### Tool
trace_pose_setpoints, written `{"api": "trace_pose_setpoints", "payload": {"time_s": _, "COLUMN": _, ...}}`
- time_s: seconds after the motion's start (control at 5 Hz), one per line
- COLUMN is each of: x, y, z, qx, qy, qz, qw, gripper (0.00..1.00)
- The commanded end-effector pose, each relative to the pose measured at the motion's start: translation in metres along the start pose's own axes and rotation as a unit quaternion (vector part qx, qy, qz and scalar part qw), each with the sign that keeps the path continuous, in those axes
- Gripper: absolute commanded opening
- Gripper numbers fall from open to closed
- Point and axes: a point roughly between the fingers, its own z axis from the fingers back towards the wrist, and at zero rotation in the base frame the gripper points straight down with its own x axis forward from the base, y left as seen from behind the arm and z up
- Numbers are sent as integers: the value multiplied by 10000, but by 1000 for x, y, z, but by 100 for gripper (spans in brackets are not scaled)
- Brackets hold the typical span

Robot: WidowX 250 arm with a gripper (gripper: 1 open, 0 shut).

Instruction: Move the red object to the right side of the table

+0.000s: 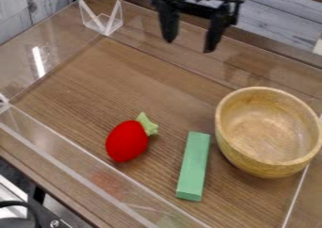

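No legible text, labels, brands, numbers or signs, none on the worktop point(151, 81), its items, or surroundings

Red object point(126, 140): small rounded toy strawberry, bright red, matte, with a pale green leafy top pointing toward 1 o'clock. It lies on its side, resting on the table point(138, 76), toward 7 o'clock from the tabletop's centre, near the front clear wall. Table: brown wood-grain surface, bordered by low clear acrylic walls. Nothing grips the strawberry.
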Motion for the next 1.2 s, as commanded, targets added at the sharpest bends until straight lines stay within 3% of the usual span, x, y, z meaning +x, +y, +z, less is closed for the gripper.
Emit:
{"api": "trace_pose_setpoints", "payload": {"time_s": 0.0, "x": 2, "y": -15, "z": 14, "qx": -75, "qy": -216, "qz": -167, "qw": 9996, "gripper": 100}}
{"api": "trace_pose_setpoints", "payload": {"time_s": 0.6, "x": -12, "y": -1, "z": 20, "qx": -28, "qy": -207, "qz": -639, "qw": 9977, "gripper": 100}}
{"api": "trace_pose_setpoints", "payload": {"time_s": 0.8, "x": -2, "y": 17, "z": 28, "qx": -6, "qy": -246, "qz": -977, "qw": 9949, "gripper": 0}}
{"api": "trace_pose_setpoints", "payload": {"time_s": 1.0, "x": 6, "y": 29, "z": 30, "qx": 31, "qy": -224, "qz": -1241, "qw": 9920, "gripper": 100}}
